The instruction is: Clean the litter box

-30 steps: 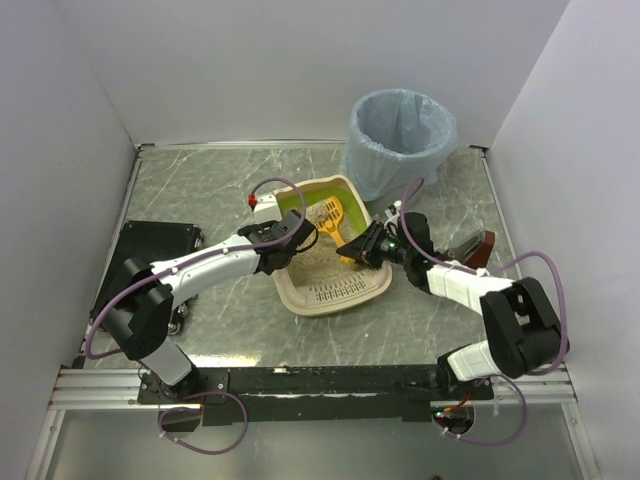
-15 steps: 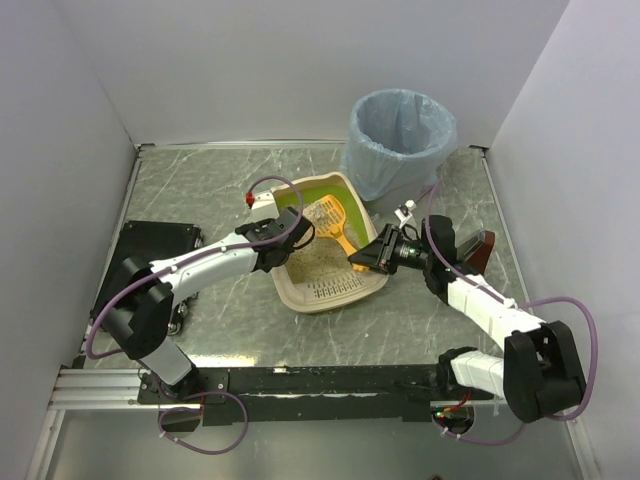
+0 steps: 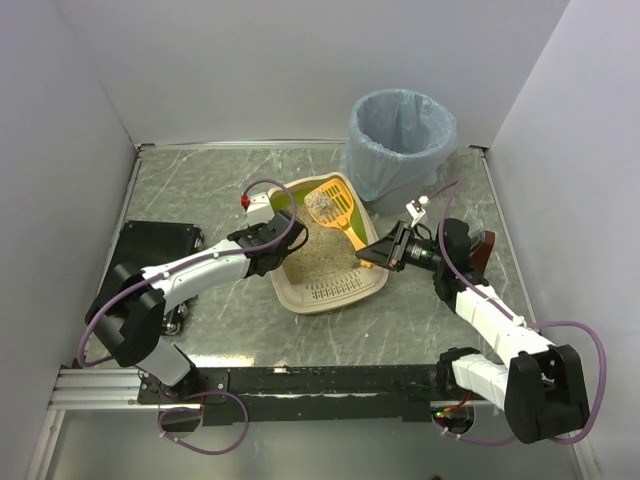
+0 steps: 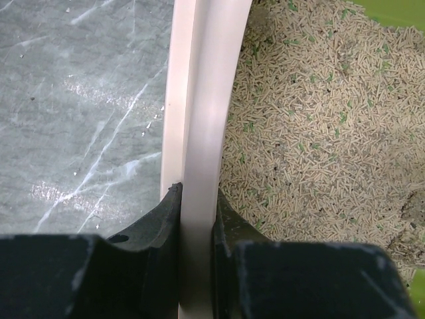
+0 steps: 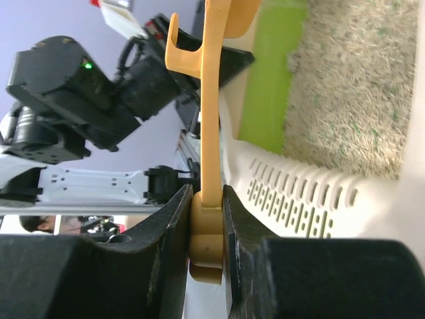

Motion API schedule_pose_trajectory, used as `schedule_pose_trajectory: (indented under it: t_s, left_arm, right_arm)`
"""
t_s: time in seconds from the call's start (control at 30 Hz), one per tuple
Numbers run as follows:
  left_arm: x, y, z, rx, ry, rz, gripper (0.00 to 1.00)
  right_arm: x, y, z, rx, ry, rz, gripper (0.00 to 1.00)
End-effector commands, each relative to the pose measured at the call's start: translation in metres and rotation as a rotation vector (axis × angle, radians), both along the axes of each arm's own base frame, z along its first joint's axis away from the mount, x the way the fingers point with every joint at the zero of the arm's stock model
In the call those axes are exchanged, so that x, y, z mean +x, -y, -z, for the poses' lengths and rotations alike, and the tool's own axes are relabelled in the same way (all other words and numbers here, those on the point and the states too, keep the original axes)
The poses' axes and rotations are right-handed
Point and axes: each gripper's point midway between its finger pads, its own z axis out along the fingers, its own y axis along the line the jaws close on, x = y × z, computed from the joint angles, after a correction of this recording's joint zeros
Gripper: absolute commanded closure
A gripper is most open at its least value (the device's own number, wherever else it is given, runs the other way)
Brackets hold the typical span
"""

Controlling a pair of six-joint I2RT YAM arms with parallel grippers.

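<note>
The litter box (image 3: 335, 291) lies mid-table, cream rim, green inner wall, beige litter (image 3: 318, 252) inside. My left gripper (image 3: 270, 243) is shut on its left rim (image 4: 199, 126); in the left wrist view the gripper (image 4: 197, 206) has one finger outside the wall and one over the litter (image 4: 312, 119). My right gripper (image 3: 373, 254) is shut on the handle of the orange scoop (image 3: 330, 205), whose head hangs over the box's far end with a clump of litter in it. The right wrist view shows the right gripper (image 5: 207, 219) on the handle (image 5: 211, 100), beside the slotted lip (image 5: 299, 199).
A grey bin with a light-blue bag (image 3: 400, 135) stands just behind the box, to the right. A black block (image 3: 155, 250) sits at the left edge. A brown object (image 3: 476, 248) lies behind the right arm. White walls close in three sides.
My right gripper has drawn back to the right and raised the scoop, whose head moved toward the box's far end carrying litter. The left gripper kept its hold on the rim and shifted slightly left.
</note>
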Motion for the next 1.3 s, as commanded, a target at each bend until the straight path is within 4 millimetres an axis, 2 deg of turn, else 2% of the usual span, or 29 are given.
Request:
schedule_pose_trajectory:
  t_s: [0.0, 0.07, 0.13, 0.27, 0.33, 0.4, 0.43, 0.47, 0.5, 0.53, 0.57, 0.63, 0.73, 1.0, 1.1, 1.17, 1.2, 1.23, 1.27]
  left_arm:
    - [0.033, 0.038, -0.083, -0.321, 0.244, -0.026, 0.99]
    - [0.033, 0.036, -0.081, -0.316, 0.244, -0.031, 0.99]
    - [0.033, 0.037, -0.082, -0.320, 0.244, -0.027, 0.99]
    - [0.031, 0.038, -0.081, -0.320, 0.232, -0.016, 0.99]
    - [0.031, 0.038, -0.085, -0.327, 0.242, -0.018, 0.99]
    - [0.030, 0.036, -0.083, -0.331, 0.244, -0.019, 0.99]
    - [0.030, 0.038, -0.084, -0.333, 0.245, -0.014, 0.99]
    - [0.030, 0.038, -0.085, -0.334, 0.244, -0.012, 0.99]
    - [0.030, 0.037, -0.085, -0.329, 0.242, -0.014, 0.99]
    - [0.030, 0.038, -0.085, -0.329, 0.241, -0.014, 0.99]
    - [0.031, 0.039, -0.086, -0.334, 0.244, -0.010, 0.99]
    - [0.032, 0.040, -0.086, -0.339, 0.244, -0.005, 0.99]
    - [0.032, 0.043, -0.082, -0.332, 0.229, 0.002, 0.99]
    - [0.031, 0.035, -0.085, -0.325, 0.254, -0.018, 0.99]
    - [0.031, 0.036, -0.086, -0.320, 0.251, -0.011, 0.99]
    - [0.032, 0.036, -0.084, -0.313, 0.247, -0.011, 0.99]
    - [0.032, 0.036, -0.084, -0.313, 0.247, -0.011, 0.99]
    - [0.032, 0.037, -0.084, -0.318, 0.249, -0.011, 0.99]
    - [0.032, 0.037, -0.084, -0.322, 0.250, -0.010, 0.99]
  right_arm:
    - [-0.012, 0.003, -0.004, 0.029, 0.029, -0.042, 1.00]
    - [-0.008, 0.008, -0.005, -0.018, 0.064, -0.003, 1.00]
    - [-0.006, 0.003, -0.016, 0.046, 0.098, -0.025, 1.00]
    - [-0.023, -0.003, -0.036, 0.217, -0.002, -0.134, 1.00]
    - [-0.030, 0.000, -0.031, 0.254, -0.058, -0.154, 1.00]
    - [-0.026, -0.002, -0.034, 0.264, -0.053, -0.161, 1.00]
    - [-0.024, -0.003, -0.031, 0.290, -0.135, -0.175, 1.00]
    - [-0.028, 0.001, -0.044, 0.318, -0.054, -0.202, 1.00]
    - [-0.034, 0.006, -0.037, 0.345, -0.094, -0.198, 1.00]
    - [-0.037, 0.012, -0.038, 0.402, -0.190, -0.191, 1.00]
    - [-0.042, 0.019, -0.045, 0.414, -0.103, -0.197, 1.00]
    - [-0.036, 0.020, -0.041, 0.437, -0.148, -0.184, 1.00]
    - [-0.032, 0.007, -0.041, 0.435, -0.150, -0.232, 1.00]
    - [-0.026, 0.006, -0.031, 0.389, -0.106, -0.243, 1.00]
    - [-0.024, 0.005, -0.026, 0.337, -0.075, -0.227, 1.00]
    - [-0.021, 0.005, -0.011, 0.279, -0.099, -0.203, 1.00]
    - [-0.021, 0.005, -0.018, 0.230, 0.028, -0.207, 1.00]
    - [-0.022, 0.005, -0.020, 0.229, -0.016, -0.202, 1.00]
    - [-0.018, 0.006, -0.009, 0.170, -0.039, -0.179, 1.00]
